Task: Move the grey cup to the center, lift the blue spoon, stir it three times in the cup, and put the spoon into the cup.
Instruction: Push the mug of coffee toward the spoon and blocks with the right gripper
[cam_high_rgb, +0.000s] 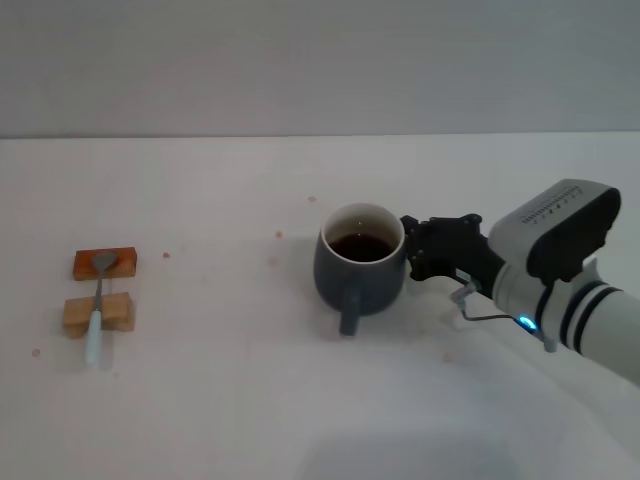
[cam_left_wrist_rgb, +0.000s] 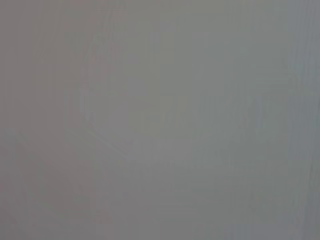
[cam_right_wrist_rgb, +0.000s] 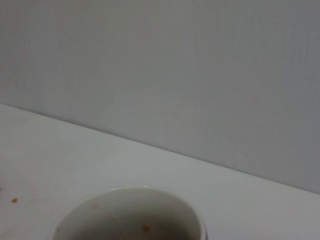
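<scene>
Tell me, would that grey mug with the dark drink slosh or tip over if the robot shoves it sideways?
The grey cup looks squat and broad at its base, so it probably slides rather than tips. The dark liquid sits well below the rim, so a gentle push likely won't spill it, though a jerk might. Its glazed side may be slippery against the right gripper beside it.

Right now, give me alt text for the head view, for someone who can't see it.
The right gripper is at the side of the grey cup, which holds dark liquid and stands mid-table with its handle toward the robot. Far to the left, the blue spoon lies across two wooden blocks.
</scene>
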